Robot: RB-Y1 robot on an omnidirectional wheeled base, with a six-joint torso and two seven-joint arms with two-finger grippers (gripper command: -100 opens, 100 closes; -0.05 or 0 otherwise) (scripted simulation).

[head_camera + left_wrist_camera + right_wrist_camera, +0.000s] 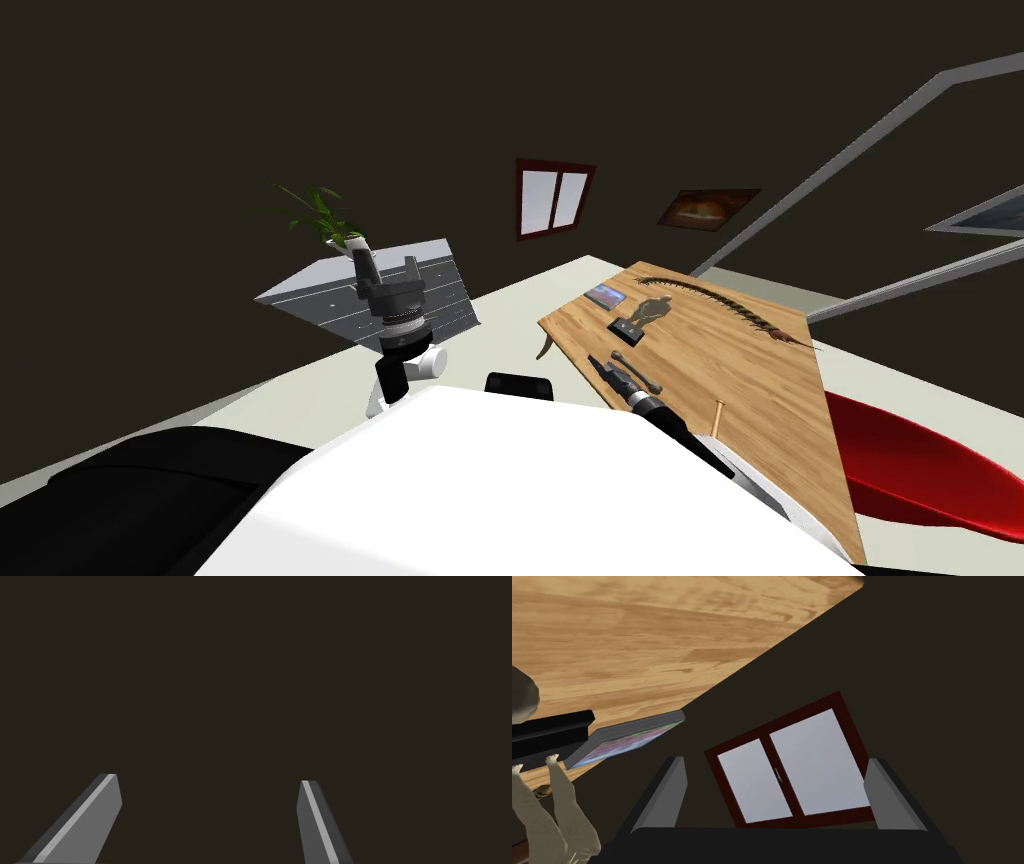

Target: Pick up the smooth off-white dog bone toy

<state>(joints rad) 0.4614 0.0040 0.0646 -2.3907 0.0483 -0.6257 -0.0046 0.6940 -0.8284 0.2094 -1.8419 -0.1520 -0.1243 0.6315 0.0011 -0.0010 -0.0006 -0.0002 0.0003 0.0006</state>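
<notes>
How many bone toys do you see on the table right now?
1: the bone lies near the table's near edge, just beside the right hand. Another could hide under the arm.

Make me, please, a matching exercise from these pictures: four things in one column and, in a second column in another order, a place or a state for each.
Things:
1. bone toy
2. potted plant
3. window
4. right gripper

Places or states:
A. open, holding nothing
B. standing on the grey dresser
C. set in the dark wall
D. lying on the wooden table

Right pairs: 1-D, 2-B, 3-C, 4-A.
</notes>
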